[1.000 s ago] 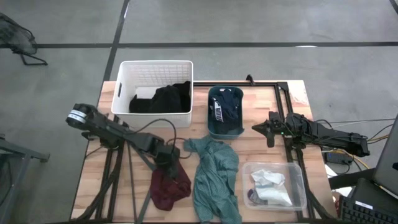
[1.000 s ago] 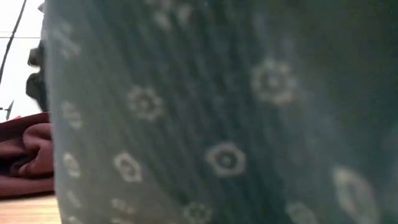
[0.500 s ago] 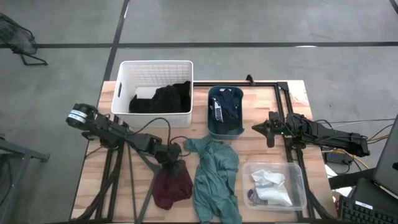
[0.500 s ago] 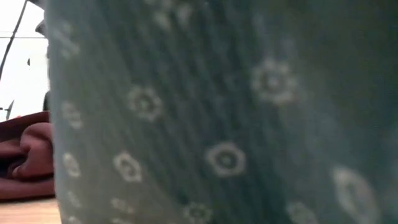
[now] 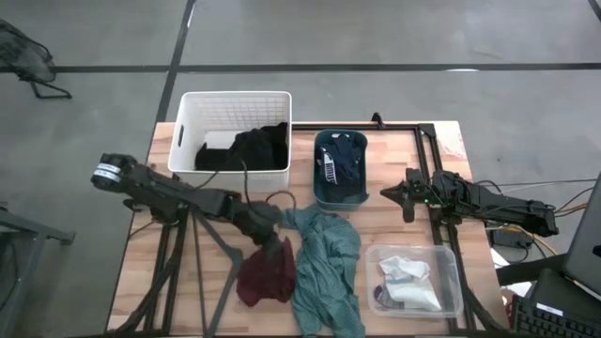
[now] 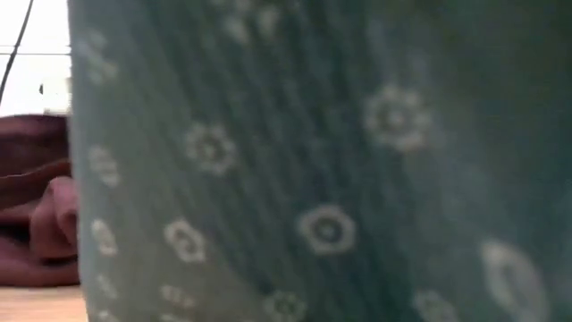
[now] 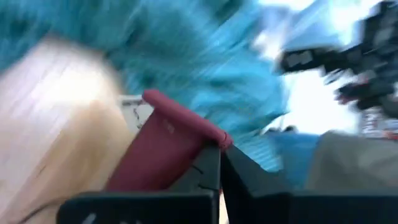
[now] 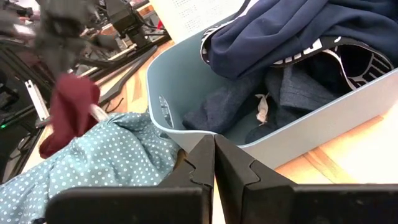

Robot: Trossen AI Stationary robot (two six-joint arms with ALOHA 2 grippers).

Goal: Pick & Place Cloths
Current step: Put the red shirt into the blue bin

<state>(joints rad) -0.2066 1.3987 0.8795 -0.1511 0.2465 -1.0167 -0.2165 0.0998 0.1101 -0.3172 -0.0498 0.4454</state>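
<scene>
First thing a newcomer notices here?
The left gripper, mid-table, shut on the maroon cloth, which hangs from it beside the spread teal cloth. That teal cloth also fills nearly the whole low view. The right gripper waits shut by the teal bin of navy clothes.

A white basket (image 5: 183,141) with slotted walls stands at the far left of the wooden table (image 5: 202,211), and a teal bin (image 5: 316,195) sits just to its right. A clear plastic tub (image 5: 449,272) rests near the table's front right corner. Grey floor (image 5: 376,38) crossed by dark lines surrounds the table.
</scene>
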